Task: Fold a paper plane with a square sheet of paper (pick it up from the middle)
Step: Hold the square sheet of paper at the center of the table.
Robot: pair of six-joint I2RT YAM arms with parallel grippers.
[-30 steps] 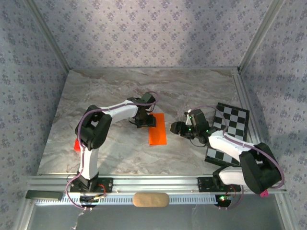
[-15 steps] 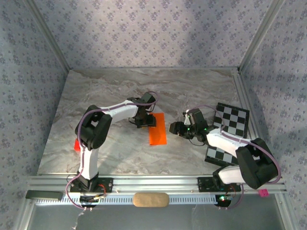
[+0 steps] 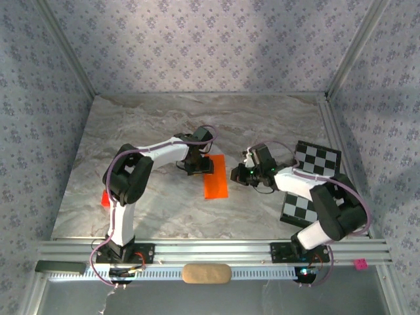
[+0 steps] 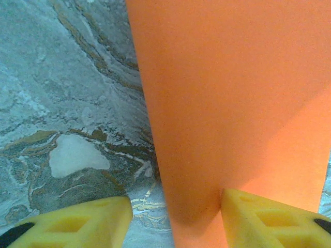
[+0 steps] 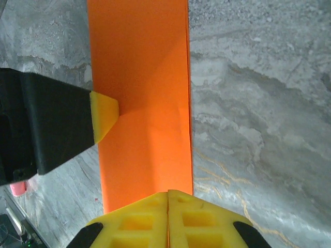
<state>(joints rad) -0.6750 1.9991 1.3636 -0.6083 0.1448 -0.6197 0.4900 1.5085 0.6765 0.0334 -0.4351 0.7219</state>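
**Pin firmly, crease gently**

The square sheet of paper [image 3: 214, 177] lies mid-table as a narrow folded strip on the marble table [image 3: 151, 118]. The left gripper [image 4: 176, 217] stands half spread, with one fingertip pressing the strip and the other on bare marble beside it. The right gripper [image 5: 168, 206] is clenched tip to tip at the strip's edge on its own side. Whether a layer is pinched between the tips is hard to say. The left pin should probably bear straight down while the right works the fold lightly — too much drag would skew the layers.

Far tabletop [image 3: 197, 115] open; checkerboard card [image 3: 318, 164] occupies right.
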